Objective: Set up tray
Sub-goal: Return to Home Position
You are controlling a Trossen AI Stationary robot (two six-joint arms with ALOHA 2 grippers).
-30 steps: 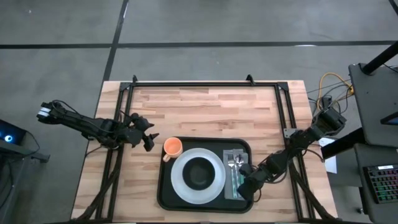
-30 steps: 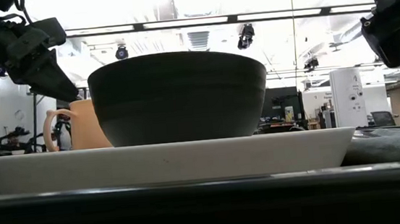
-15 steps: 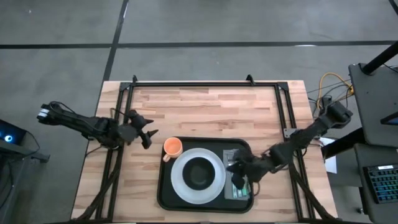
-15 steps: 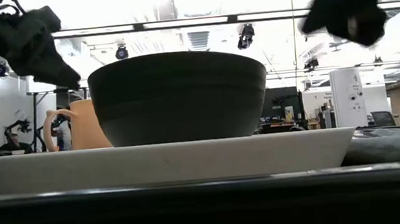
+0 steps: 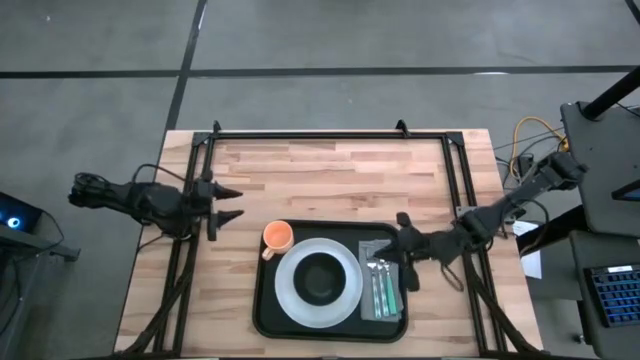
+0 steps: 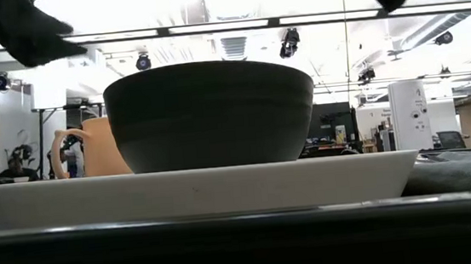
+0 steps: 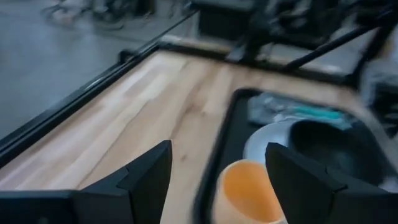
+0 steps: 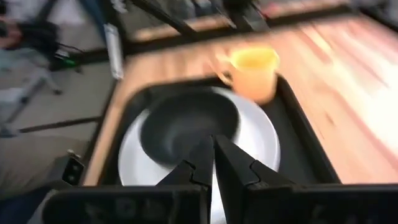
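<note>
The black tray lies on the wooden table toward its near edge. On it rest a white plate bearing a black bowl, an orange cup standing in the tray's far left corner, and a grey napkin with green-handled cutlery lying on top. My left gripper hovers open to the left of the cup, touching nothing. My right gripper is shut, raised over the napkin's far right part, pointing left at the bowl.
Bare wood lies on the far half of the table and to the left of the tray. A black metal frame runs along the table's far and side edges. Cables and equipment stand off the table's right side.
My right gripper has risen from the napkin's near end and drawn back toward the table's far edge. My left gripper has risen. The things on the tray have stayed put.
</note>
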